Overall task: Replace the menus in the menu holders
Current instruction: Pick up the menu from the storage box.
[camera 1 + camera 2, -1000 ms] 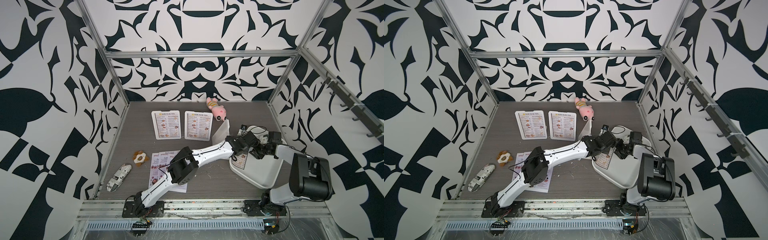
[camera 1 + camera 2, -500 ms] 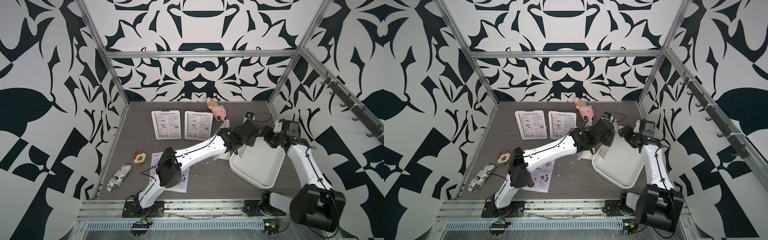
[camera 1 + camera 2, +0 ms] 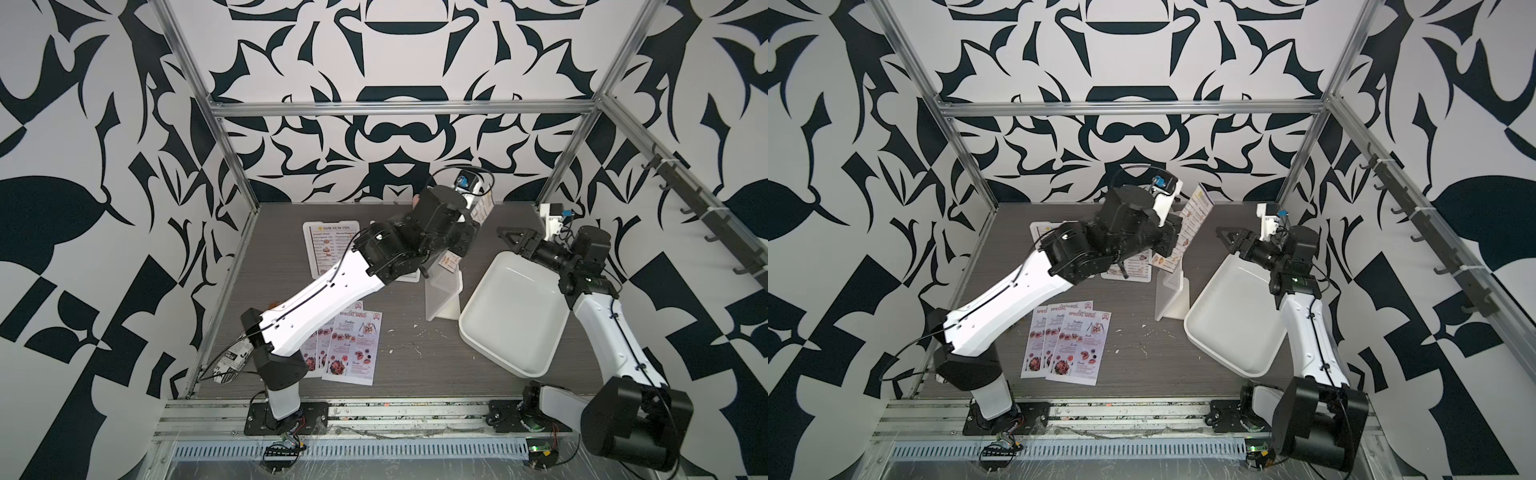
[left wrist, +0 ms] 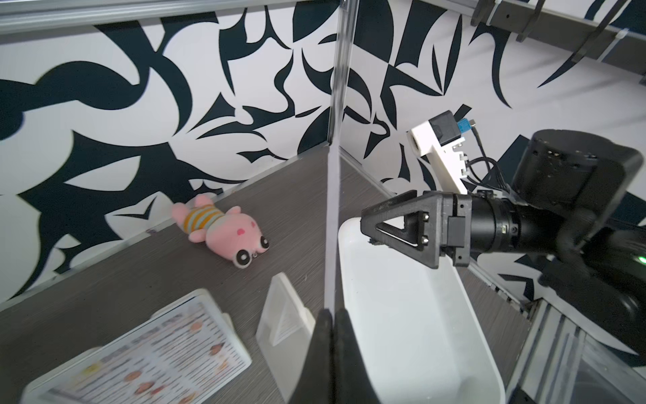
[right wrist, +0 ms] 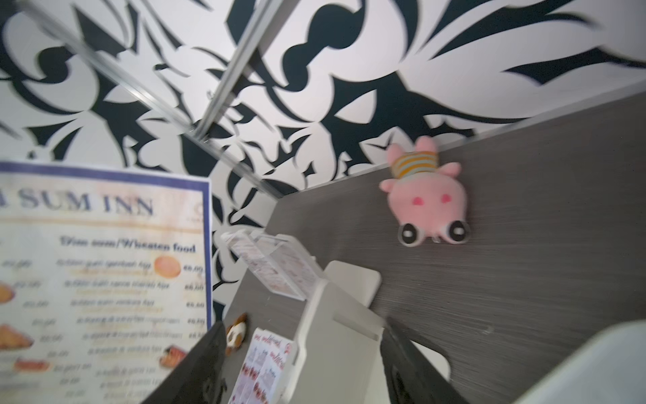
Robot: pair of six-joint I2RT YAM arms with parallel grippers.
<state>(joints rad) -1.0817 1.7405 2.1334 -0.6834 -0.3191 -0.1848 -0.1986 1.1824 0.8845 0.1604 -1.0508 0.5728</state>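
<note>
Menu (image 5: 101, 262) white, dark-bordered, with seemingly blurred food photos.

Striped pink plush (image 4: 218, 229); white tray (image 3: 513, 318); pink-lavender menus (image 3: 355, 349); grey table (image 3: 415, 374); black-and-white walls (image 3: 395, 62).

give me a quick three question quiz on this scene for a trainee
1. True or false: the right gripper is shut.
2. The sheet in the left gripper is headed: A SPECIAL MENU, B DIM SUM INN, C LUNCH DEALS?
3. How many pink menus lie on the table?
Key: 1 false; 2 B; 3 three
</note>
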